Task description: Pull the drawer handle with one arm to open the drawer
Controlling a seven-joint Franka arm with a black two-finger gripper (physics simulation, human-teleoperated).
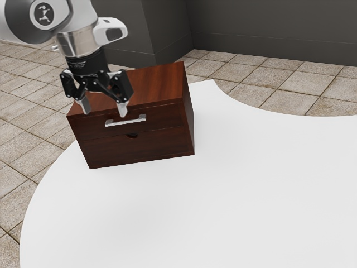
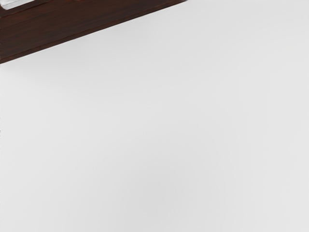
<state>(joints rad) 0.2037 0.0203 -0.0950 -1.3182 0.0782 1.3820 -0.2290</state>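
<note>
White table [image 1: 234, 190] carries dark wooden cabinet [image 1: 150, 81] toward exterior view's left. Top drawer [image 1: 167, 114] sits flush with cabinet front, shut. My gripper [image 1: 105, 111] hangs over drawer front, fingers spread, pinching nothing. Silver handle [image 1: 126, 121] lies just beside one fingertip, possibly touching; can't tell.

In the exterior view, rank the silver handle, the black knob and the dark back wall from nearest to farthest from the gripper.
1. Silver handle, right under the gripper.
2. Black knob, lower on the cabinet front.
3. Dark wall, far behind the cabinet.
</note>
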